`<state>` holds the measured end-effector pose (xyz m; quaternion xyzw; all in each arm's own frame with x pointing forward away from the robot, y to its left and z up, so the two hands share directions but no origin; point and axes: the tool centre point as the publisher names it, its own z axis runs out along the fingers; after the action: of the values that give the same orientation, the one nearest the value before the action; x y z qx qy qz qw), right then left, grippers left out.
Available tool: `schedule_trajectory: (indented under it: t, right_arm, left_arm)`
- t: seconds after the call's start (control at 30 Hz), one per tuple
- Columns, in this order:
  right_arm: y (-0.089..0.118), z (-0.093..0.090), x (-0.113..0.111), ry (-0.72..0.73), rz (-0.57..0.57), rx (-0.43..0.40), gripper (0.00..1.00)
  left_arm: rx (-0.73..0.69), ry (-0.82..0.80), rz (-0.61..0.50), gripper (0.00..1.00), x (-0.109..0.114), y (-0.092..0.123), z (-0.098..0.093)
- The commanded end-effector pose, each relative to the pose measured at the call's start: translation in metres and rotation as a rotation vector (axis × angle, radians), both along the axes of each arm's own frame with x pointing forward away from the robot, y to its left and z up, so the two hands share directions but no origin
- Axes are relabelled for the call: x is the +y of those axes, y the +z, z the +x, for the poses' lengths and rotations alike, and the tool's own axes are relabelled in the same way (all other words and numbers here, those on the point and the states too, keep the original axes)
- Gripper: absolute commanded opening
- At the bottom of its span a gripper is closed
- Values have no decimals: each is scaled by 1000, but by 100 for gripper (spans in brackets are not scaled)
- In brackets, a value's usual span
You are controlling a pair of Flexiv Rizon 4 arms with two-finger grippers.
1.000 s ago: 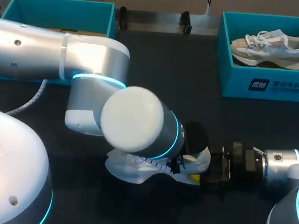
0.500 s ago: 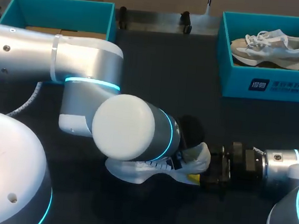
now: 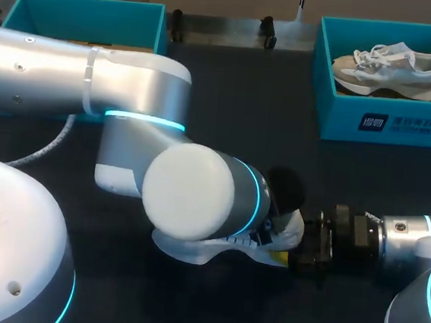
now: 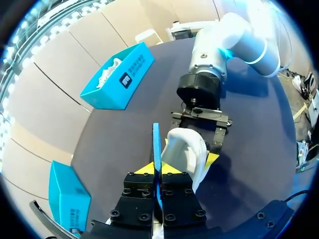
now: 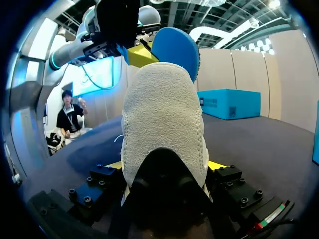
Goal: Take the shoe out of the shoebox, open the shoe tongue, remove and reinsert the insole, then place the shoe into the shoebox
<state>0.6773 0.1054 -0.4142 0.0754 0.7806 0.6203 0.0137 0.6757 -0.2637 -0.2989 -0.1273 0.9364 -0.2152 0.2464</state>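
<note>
A white shoe [image 3: 192,249] lies on the dark table near the front, mostly hidden in the head view under my left arm [image 3: 189,193]. My right gripper [image 3: 292,249] comes in from the right and is shut on the shoe's heel [image 5: 164,124], one finger on each side. In the left wrist view my left gripper [image 4: 158,169] is shut on a thin blue insole [image 4: 156,144], seen edge-on, just above the shoe's opening [image 4: 185,149]. From the right wrist the insole [image 5: 175,50] stands up behind the heel, with the left gripper's fingers [image 5: 141,56] beside it.
A teal shoebox [image 3: 387,121] at the back right holds a second pale shoe [image 3: 389,67]. Another teal box [image 3: 85,11] stands at the back left behind my left arm. Both boxes [image 4: 119,79] [image 4: 67,196] also show in the left wrist view.
My left arm's wrist swung a little to the left, then back to the right. The shoe and the right gripper have stayed in place.
</note>
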Motion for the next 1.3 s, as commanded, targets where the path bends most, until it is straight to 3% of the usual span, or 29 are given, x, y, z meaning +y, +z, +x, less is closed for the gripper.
schedule_trajectory:
  t: [0.03, 0.17, 0.47, 0.67, 1.3]
  right_arm:
    - [1, -1, 2, -2, -3, 1, 0]
    - [1, -1, 2, -2, -3, 1, 0]
    - [1, -1, 2, -2, -3, 1, 0]
    - [1, -1, 2, -2, -3, 1, 0]
    - [1, -1, 2, -2, -3, 1, 0]
  left_arm:
    - [-16, 17, 18, 6, -16, -4, -4]
    - [-24, 13, 20, 31, -19, -2, -6]
    - [-24, -25, 12, 46, -3, 1, -16]
    - [-69, -32, 24, 46, 8, -4, -25]
    - [-122, -8, 1, 46, 20, -14, -27]
